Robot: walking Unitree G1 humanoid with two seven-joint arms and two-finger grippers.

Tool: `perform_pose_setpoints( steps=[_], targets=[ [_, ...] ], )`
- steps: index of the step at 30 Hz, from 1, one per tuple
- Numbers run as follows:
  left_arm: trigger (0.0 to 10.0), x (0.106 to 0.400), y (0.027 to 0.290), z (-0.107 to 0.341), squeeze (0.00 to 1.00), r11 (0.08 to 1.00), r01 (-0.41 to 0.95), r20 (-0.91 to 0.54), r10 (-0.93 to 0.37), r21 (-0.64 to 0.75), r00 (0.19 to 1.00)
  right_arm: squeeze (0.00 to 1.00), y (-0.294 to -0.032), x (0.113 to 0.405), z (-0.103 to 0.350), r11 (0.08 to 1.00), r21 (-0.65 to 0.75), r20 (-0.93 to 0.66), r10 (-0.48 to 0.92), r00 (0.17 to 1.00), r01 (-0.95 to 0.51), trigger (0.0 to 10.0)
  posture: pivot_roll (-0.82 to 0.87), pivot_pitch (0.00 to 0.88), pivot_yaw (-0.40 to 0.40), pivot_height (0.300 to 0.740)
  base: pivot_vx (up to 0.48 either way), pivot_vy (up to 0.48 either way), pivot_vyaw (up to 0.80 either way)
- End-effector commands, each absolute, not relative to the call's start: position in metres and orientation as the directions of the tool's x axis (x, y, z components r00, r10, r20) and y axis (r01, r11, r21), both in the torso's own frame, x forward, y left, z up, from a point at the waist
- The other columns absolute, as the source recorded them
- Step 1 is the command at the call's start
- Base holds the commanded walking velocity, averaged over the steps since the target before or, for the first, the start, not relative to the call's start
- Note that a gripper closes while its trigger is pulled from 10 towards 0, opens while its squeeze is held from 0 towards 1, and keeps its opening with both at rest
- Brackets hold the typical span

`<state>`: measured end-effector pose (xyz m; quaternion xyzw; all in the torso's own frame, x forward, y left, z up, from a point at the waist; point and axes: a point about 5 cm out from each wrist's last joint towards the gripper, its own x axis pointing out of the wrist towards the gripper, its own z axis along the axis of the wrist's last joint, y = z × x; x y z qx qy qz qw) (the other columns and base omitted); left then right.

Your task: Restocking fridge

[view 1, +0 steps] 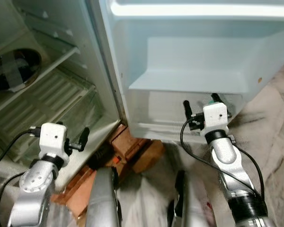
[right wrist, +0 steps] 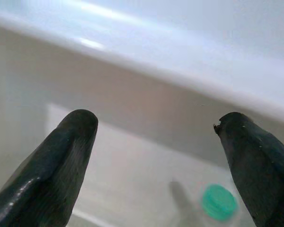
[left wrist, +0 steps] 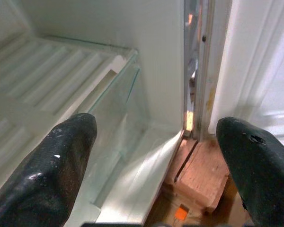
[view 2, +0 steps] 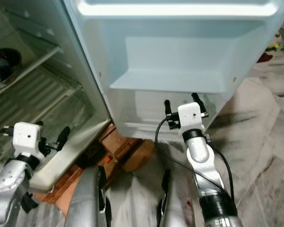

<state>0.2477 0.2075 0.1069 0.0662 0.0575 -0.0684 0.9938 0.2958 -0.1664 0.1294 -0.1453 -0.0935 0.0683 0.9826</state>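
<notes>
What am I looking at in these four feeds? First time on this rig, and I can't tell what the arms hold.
The two wide pictures come from the robot's head, looking down at an open fridge. The right gripper is at the door's lower bin; the left gripper is by the fridge's bottom shelf. The two close pictures look out from each wrist, between its black fingers. Both sets of jaws stand open and hold nothing. A green cap sits inside the door bin. Wooden blocks lie under the fridge.
</notes>
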Motion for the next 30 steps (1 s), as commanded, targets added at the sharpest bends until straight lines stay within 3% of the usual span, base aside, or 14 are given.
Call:
perform_pose_setpoints(
  steps=[1,2,3,4,5,15,30],
  targets=[
    [10.0,0.247,0.206,0.101,0.0,0.982,0.135,-0.136,-0.117,0.132,0.984,0.83,-0.157,0.284,0.125,0.943,-0.285,0.14,0.219,0.966,-0.172,10.0,0.08,0.062,0.055,0.581,0.0,0.0,0.0],
    [10.0,0.247,0.205,0.099,0.0,0.983,0.131,-0.14,-0.113,0.129,0.984,0.78,-0.153,0.276,0.121,0.938,-0.284,0.12,0.24,0.963,-0.198,10.0,0.08,0.062,0.055,0.581,0.0,0.0,0.0],
    [10.0,0.245,0.204,0.092,0.0,0.986,0.118,-0.159,-0.099,0.117,0.982,0.34,-0.15,0.264,0.112,0.932,-0.286,0.087,0.256,0.963,-0.222,10.0,0.07,0.038,0.06,0.581,0.0,0.0,0.0],
    [10.0,0.245,0.204,0.092,0.0,0.986,0.118,-0.159,-0.099,0.117,0.982,0.34,-0.15,0.264,0.112,0.932,-0.286,0.087,0.256,0.963,-0.222,10.0,0.07,0.038,0.06,0.581,0.0,0.0,0.0],
    [10.0,0.242,0.203,0.089,0.0,0.987,0.118,-0.166,-0.1,0.108,0.981,0.03,-0.151,0.257,0.11,0.937,-0.271,0.078,0.252,0.965,-0.223,10.0,0.06,0.03,0.057,0.581,0.0,0.0,0.0],
    [10.0,0.252,0.201,0.097,0.0,0.994,0.059,-0.094,-0.05,0.093,0.994,0.0,-0.16,0.256,0.127,0.988,-0.152,0.151,0.048,0.987,-0.024,10.0,0.04,0.0,0.033,0.581,0.0,0.0,0.0],
    [10.0,0.24,0.195,0.102,0.0,0.997,0.0,-0.068,0.005,0.075,0.998,0.0,-0.17,0.27,0.134,0.996,-0.086,0.123,-0.002,0.992,0.013,10.0,0.05,0.031,-0.004,0.673,0.0,0.0,0.0]
  ],
)
